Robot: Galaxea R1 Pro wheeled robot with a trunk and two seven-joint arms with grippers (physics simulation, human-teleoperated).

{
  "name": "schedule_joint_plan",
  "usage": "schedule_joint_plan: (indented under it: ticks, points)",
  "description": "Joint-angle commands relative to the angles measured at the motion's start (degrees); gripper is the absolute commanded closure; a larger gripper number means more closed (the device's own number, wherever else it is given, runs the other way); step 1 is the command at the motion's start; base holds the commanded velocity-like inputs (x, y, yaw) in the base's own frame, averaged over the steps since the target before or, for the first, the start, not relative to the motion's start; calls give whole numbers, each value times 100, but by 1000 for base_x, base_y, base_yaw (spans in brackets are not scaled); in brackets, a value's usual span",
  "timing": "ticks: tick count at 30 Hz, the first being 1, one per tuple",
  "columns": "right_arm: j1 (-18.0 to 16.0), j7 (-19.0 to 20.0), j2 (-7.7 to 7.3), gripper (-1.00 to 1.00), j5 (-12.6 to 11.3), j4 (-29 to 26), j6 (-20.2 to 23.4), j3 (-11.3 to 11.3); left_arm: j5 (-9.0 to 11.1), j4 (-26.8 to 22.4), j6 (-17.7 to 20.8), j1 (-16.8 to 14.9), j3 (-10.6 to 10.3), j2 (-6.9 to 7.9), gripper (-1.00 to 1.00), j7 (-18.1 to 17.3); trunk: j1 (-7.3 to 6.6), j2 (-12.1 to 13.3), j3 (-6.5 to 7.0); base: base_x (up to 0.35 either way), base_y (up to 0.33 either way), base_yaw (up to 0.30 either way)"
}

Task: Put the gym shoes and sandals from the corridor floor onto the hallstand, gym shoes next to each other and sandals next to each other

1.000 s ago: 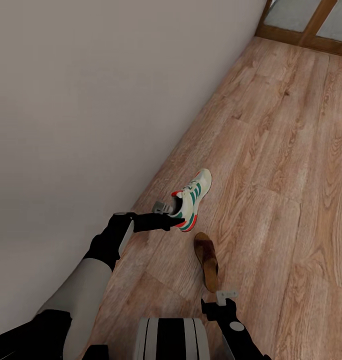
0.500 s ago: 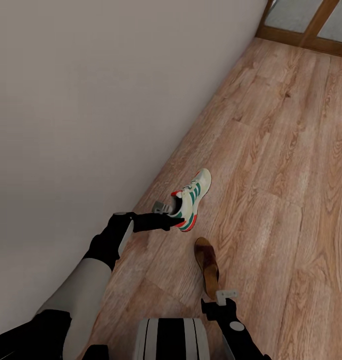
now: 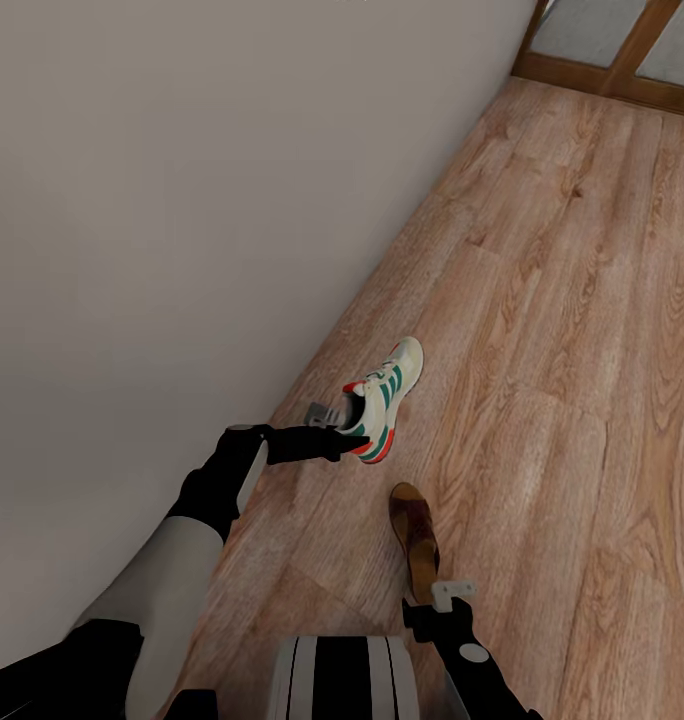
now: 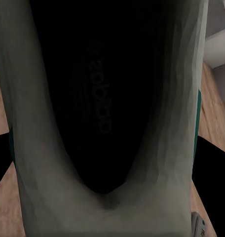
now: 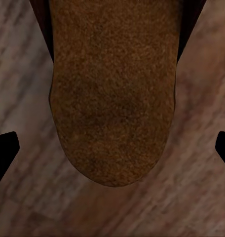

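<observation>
The left gripper (image 3: 344, 418) reached out along the base of the grey wall (image 3: 182, 200), and its jaws were closed on the heel of a gym shoe (image 3: 385, 397), holding it above the corridor floor (image 3: 542, 330). The shoe pointed away from the robot, toe raised and angled toward the open floor, its green stripes and red heel patch facing the head camera. In the left wrist view the shoe's dark opening and white collar (image 4: 157, 148) sat right against the camera, with the black jaw tips at either edge of the heel.

A brown sandal (image 3: 414, 530) lay lengthwise just ahead of the right gripper (image 3: 450, 592), its near end reaching down to the jaws. In the right wrist view the tan footbed (image 5: 112, 94) ran straight out from between the two black fingertips (image 5: 5, 148), which stood wide apart at the frame's sides with floor planks visible between them and the sandal. Those jaws were not gripping the sandal.

A wooden door frame (image 3: 622, 60) stood at the far end of the corridor.
</observation>
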Motion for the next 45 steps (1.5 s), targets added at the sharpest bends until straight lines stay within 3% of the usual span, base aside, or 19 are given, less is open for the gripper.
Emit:
schedule_joint_plan:
  ticks: [1, 9, 29, 30, 45]
  points:
    - [0, -30, -1, -100, 60, -13, 46, 14, -41, -9, 38, -3, 12, -4, 100, -33, -1, -1, -3, 4, 0, 0]
    - [0, -30, -2, -100, 60, -27, 39, 10, -41, -9, 45, -8, 15, 3, 100, -35, 12, -8, -150, 1, 0, 35]
    - [0, -37, -14, -100, 60, -37, 47, 7, -33, -9, 36, -2, 38, 4, 100, -37, 12, -8, -163, 45, 0, 6]
    - [0, -38, -16, 100, 60, -37, 47, 7, -34, -9, 36, -2, 36, 4, 100, -36, 12, -8, -163, 4, 0, 0]
    - [0, -30, -19, 100, 60, -40, 47, 7, -37, -9, 44, -2, 32, 10, 100, -35, 12, -8, -163, 0, 0, 0]
